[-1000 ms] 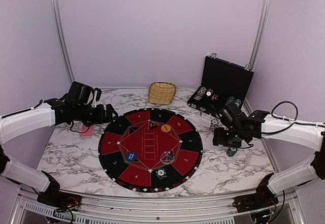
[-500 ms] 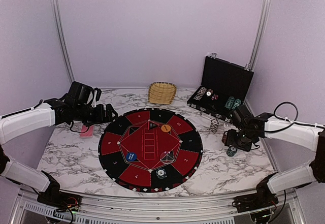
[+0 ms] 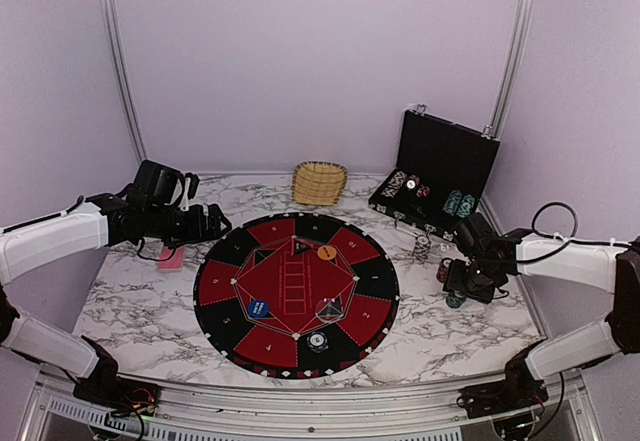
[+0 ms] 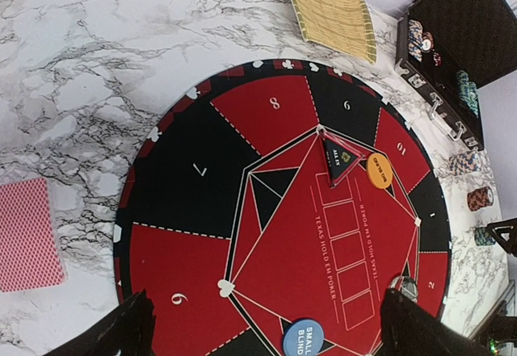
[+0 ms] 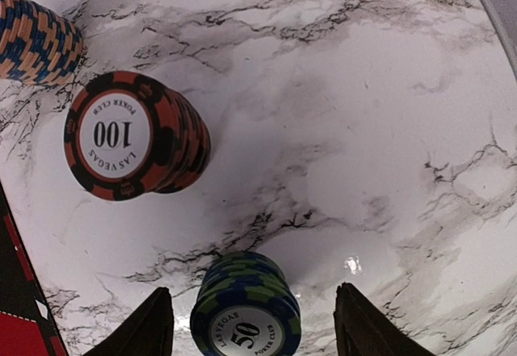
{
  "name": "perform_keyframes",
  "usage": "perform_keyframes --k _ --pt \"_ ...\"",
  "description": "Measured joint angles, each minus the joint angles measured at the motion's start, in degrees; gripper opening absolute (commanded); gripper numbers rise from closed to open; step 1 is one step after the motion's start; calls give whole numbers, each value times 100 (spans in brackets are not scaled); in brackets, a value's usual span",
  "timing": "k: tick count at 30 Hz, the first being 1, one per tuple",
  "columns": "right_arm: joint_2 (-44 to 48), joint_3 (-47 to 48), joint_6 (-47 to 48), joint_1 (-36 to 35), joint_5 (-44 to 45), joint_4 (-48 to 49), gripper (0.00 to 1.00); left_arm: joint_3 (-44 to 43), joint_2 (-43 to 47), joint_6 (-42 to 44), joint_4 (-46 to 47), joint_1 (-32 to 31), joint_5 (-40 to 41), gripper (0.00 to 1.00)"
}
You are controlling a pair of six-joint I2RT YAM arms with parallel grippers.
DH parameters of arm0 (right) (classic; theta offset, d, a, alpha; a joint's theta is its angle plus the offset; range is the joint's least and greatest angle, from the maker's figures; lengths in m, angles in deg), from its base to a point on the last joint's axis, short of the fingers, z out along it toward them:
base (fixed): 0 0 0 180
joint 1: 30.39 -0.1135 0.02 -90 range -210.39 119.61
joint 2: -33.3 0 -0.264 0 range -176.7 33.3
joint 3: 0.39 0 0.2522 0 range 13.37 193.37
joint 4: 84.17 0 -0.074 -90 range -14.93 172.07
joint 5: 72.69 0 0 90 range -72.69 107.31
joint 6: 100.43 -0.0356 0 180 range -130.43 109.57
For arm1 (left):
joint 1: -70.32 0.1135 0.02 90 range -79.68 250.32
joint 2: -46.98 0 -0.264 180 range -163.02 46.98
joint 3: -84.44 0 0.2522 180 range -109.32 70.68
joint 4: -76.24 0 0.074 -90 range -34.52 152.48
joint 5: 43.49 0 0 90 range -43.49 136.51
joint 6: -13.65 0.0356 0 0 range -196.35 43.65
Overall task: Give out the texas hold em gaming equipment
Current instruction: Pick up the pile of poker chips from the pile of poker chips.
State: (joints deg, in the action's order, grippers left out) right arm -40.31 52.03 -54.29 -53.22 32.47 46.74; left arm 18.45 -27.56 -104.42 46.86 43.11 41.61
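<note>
The right gripper (image 5: 254,290) hung open over the marble table (image 5: 363,130), its fingers either side of a green chip stack (image 5: 246,317) without touching it, and a red stack (image 5: 133,134) stood nearby. The left gripper (image 4: 266,298) was spread wide above the mat (image 4: 202,178), with red-backed cards (image 4: 28,235) lying beside it.

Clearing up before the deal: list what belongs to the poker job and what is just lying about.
Job: red chip stack, teal chip stack, red-backed cards, orange disc, blue disc.
Lying about: basket, round mat, black case.
</note>
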Motion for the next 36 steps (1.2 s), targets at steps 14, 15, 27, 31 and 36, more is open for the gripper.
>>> perform_keyframes --k 14,15,27,31,36 --pt "-85 -221 48 37 -162 328 58 0 -4 0 0 4 -20 99" --pt "-101 -225 52 37 -173 343 58 0 -4 0 0 4 -20 99" --pt "-151 -227 96 42 -221 450 51 0 -4 0 0 4 -20 99" --pt "-151 -227 129 42 -225 450 48 0 -4 0 0 4 -17 99" --pt "-153 -227 146 46 -225 450 46 0 -4 0 0 4 -20 99"
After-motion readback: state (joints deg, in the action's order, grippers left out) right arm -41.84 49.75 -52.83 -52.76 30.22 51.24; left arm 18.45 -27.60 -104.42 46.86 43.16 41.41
